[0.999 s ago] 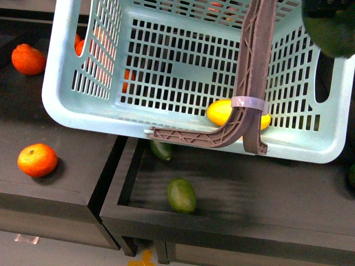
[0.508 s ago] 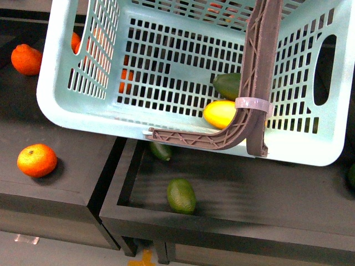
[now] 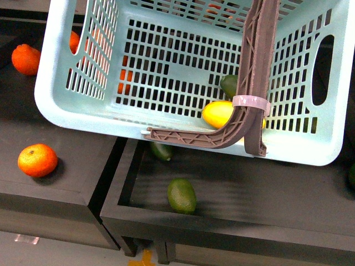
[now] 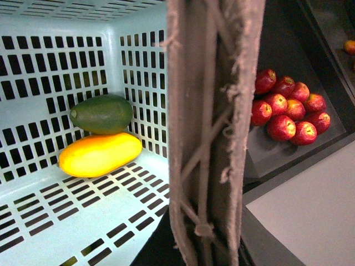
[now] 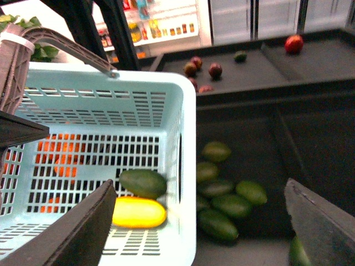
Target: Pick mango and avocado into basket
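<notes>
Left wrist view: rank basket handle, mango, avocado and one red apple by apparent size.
1. basket handle, closest to the camera, so inflated
2. mango
3. avocado, only slightly smaller
4. red apple, farther away, so unsure

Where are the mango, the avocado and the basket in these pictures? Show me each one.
mango (image 4: 100, 154), left wrist view, middle of its yellow skin.
avocado (image 4: 101, 113), left wrist view, middle of its green skin.
basket (image 3: 83, 123), front view, its near rim.

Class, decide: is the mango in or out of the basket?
In. The mango lies on the lattice floor of the basket, touching the avocado.
</notes>
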